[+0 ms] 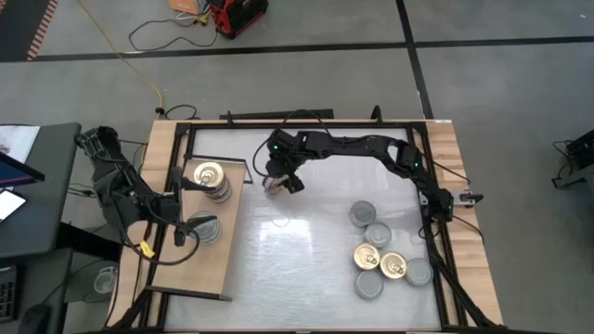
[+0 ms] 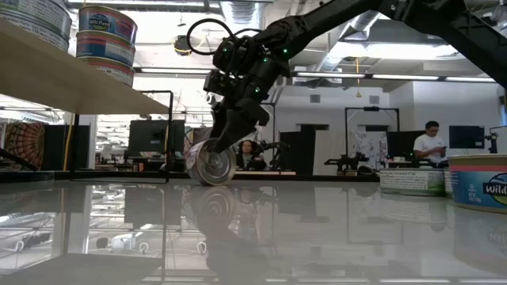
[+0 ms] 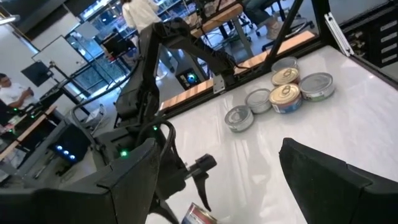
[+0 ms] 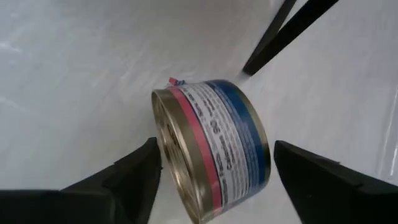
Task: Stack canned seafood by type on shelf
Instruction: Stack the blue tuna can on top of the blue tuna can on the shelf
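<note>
One tin [image 4: 211, 149], with a gold face and a blue and pink label, stands on its rim on the white table just right of the shelf [image 1: 200, 269]. My right gripper [image 4: 214, 171] is open and comes down over it with a finger at each flat face. The low view shows the tin [image 2: 210, 165] under that gripper [image 2: 220, 146]. On the shelf stand a gold-topped stack [image 1: 210, 176] and a silver-topped stack [image 1: 206, 227]. My left gripper [image 3: 236, 168] hovers open over the shelf's left part, holding nothing. My right gripper straddles the tin from above, slanting down, its fingers across the two flat faces. One finger [image 4: 140, 171] lies close against the gold face [image 4: 168, 155]; a thin gap shows at the other. I cannot tell whether it touches. The tin's rim rests on the table.
Several loose tins [image 1: 380, 260], gold-topped and silver-topped, lie in a cluster at the table's right. The black frame rail [image 4: 286, 31] runs well behind the standing tin. A wide stretch of white tabletop [image 1: 297, 269] lies between shelf and cluster.
</note>
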